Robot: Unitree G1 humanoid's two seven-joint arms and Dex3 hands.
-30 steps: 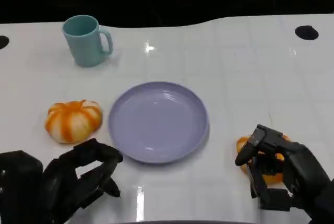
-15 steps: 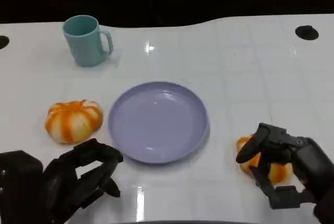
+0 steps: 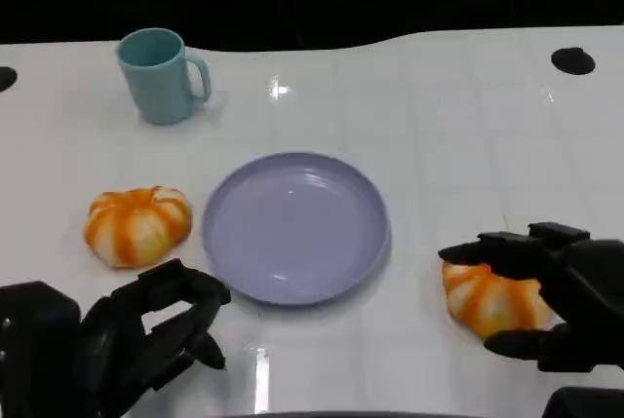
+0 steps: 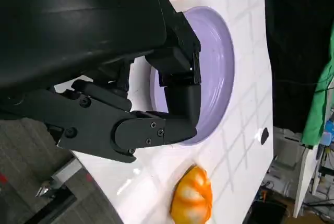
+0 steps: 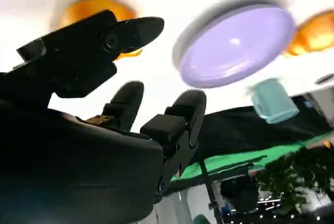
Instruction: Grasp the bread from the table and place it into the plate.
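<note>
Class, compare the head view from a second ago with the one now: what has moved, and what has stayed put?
The right hand has drawn back toward the table's right edge and spread its fingers, uncovering the right bread, which lies where it was. The left hand, the left bread, plate and cup are unchanged.

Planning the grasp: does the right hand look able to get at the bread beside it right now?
Probably yes. The right hand hovers open above the right-side bread, fingers spread, nothing between them. The plate lies apart to the left.
</note>
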